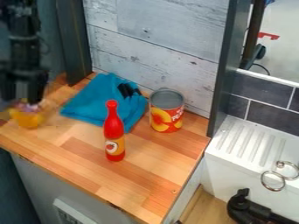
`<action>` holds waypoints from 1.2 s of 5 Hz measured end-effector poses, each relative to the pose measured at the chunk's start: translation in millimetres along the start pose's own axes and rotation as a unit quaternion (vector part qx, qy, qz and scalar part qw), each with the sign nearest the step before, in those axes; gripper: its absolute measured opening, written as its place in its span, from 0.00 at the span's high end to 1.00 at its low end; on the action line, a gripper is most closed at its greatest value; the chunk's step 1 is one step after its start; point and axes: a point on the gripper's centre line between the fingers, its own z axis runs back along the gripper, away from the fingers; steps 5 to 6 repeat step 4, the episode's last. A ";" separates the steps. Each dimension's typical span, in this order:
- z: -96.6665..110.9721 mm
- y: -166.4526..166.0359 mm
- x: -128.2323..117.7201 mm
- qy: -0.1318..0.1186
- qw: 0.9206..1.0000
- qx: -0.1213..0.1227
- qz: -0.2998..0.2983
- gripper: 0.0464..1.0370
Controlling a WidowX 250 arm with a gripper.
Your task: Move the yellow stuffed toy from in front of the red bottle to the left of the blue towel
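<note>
At the left edge, the black gripper (pixel 24 94) hangs low over the wooden counter, directly above a yellow item (pixel 28 118) with something pinkish at its top. Whether the two touch is unclear. A red bottle (pixel 114 135) with a round tomato picture on its label stands upright near the middle of the counter. Behind it, a blue cloth (pixel 93 103) lies spread out, with short black pieces (pixel 128 90) on its back right part. An upright can (pixel 166 111) with a red and yellow peach label and a grey top stands right of the cloth.
The wooden counter (pixel 146 183) is bounded behind by a whitewashed plank wall (pixel 158 48) and dark upright posts. To the right are a white ridged sink ledge (pixel 251 142) with metal rings (pixel 273 180) and, lower down, a black faucet-like piece (pixel 251 210).
</note>
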 end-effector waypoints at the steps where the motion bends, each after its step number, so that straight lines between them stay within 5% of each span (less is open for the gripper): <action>1: 17.8 -17.8 -8.3 0.029 0.998 0.046 -0.009 0.03; 2: 55.4 -59.7 -22.7 -0.006 0.993 0.071 -0.096 0.03; 3: 78.1 -102.8 -52.1 -0.033 0.979 0.060 -0.190 0.03; 4: 83.6 -135.4 -86.2 -0.065 0.968 0.027 -0.240 0.03; 6: 83.6 -135.4 -86.2 -0.065 0.968 0.027 -0.240 0.03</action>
